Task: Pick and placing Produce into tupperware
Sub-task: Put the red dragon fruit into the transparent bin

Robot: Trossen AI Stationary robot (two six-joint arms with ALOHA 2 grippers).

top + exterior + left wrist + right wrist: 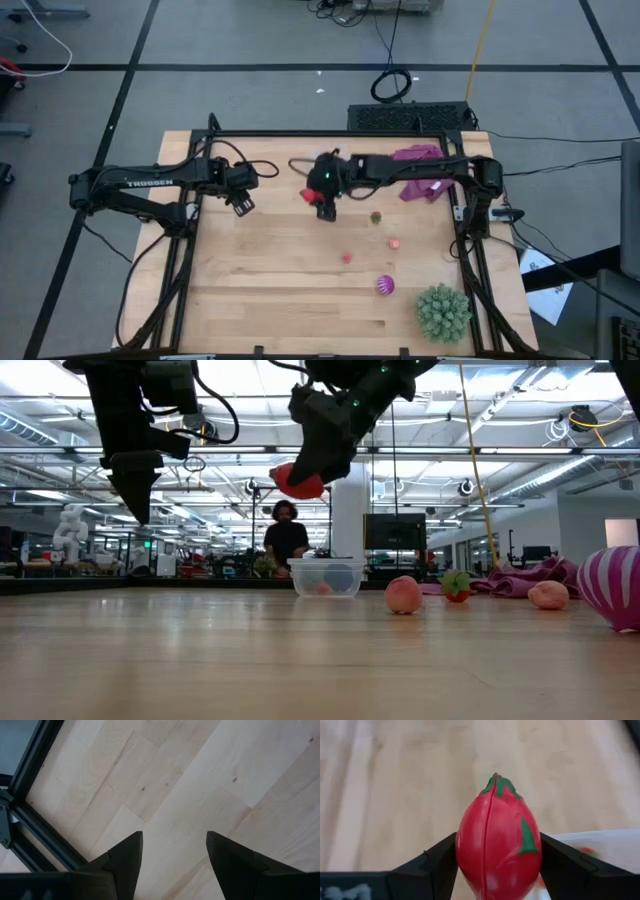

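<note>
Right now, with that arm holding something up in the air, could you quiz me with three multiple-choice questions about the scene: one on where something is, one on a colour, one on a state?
1. Where is the clear container?
A. on the wooden table
B. on the floor
C. on the purple cloth

2. What colour is the toy fruit in the right gripper?
A. blue
B. red with green marks
C. yellow

3. How is the left gripper?
A. shut on a peach
B. open and empty
C. holding the green spiky ball

Answers: 1 A, the low view shows it standing on the tabletop. 2 B, the right wrist view shows it close up. 3 B, only bare wood shows between its fingers.
</note>
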